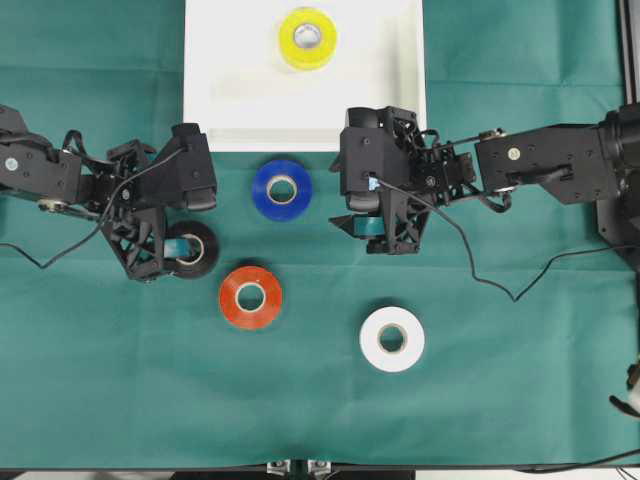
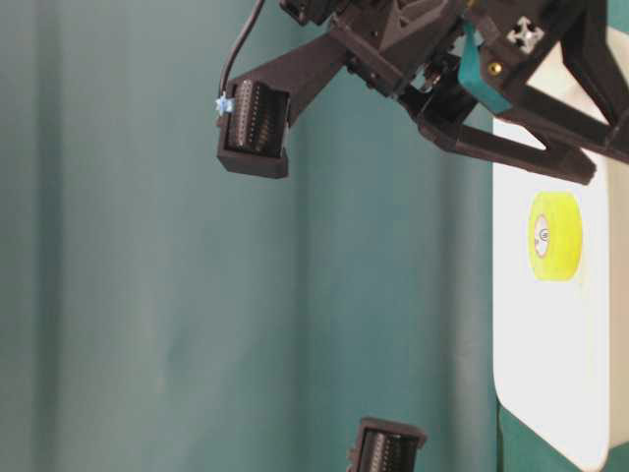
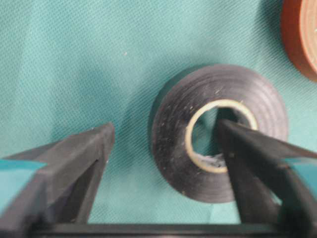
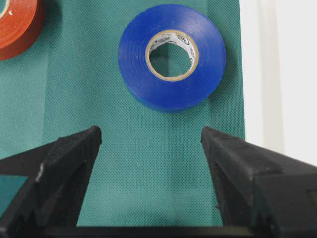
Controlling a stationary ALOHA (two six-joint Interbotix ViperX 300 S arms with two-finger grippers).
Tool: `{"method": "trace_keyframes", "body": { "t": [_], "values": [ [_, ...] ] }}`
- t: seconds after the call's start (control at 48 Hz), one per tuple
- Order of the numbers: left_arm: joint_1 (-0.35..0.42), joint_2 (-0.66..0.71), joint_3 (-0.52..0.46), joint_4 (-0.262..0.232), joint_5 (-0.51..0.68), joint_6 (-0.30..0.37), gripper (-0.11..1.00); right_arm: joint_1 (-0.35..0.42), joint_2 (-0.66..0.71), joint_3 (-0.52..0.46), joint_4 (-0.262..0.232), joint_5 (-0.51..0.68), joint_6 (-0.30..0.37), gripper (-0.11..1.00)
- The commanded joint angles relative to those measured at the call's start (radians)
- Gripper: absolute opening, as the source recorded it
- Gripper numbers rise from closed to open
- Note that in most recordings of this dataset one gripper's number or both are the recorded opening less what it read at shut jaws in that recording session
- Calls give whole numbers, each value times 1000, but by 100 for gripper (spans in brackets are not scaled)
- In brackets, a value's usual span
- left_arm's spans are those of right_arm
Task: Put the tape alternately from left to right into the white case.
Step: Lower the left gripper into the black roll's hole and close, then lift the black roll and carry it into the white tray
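- One roll is home: the yellow tape [image 1: 307, 38] lies flat inside the white case [image 1: 400, 110] at the far edge of the green cloth [image 1: 520, 400], near the tray's back wall.
- Four rolls are visible outside the case, on the cloth: blue tape [image 1: 282, 189] just in front of the tray's near rim, black tape [image 1: 199, 249] to its left, red-orange tape [image 1: 250, 296] nearer the front, white tape [image 1: 392, 339] to the right. No teal roll can be made out in any view.
- By this count the job looks barely started, with most of the sorting left.
- The left gripper [image 3: 163, 144] is down over the black roll, one finger [image 3: 237, 148] poking into its pale core and the other standing on the cloth clear of the outer wall. The jaws are only part spread, with a gap showing, and have not clamped the roll; whether the inner finger touches the core cannot be told.
- The right gripper [image 4: 151, 144] hangs spread wide and empty, with the blue roll lying just ahead of its tips, untouched.
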Motion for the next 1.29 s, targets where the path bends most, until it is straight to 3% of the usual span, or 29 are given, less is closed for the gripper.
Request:
{"method": "trace_keyframes", "body": {
  "t": [0.0,0.104,0.188,0.521,0.918,1.084,1.272],
  "values": [
    [0,-14,-26,3,17,3,20,3,-11,-9,-2,-8,0,84],
    [3,-15,-28,5,31,5,2,3,-11,-12,-2,-8,-2,84],
    [5,-17,-28,5,32,5,-5,3,-11,-14,-2,-8,-2,84],
    [5,-29,-34,5,34,5,-5,3,-11,-12,-3,-8,-2,84],
    [29,-184,-78,6,92,14,-5,3,-11,-11,-2,-8,-3,84],
    [98,-210,-81,6,109,87,-5,3,-11,-12,-3,-8,-3,84],
    [215,-202,-101,6,107,236,-5,3,-11,-11,-3,-12,-3,84]
  ]
}}
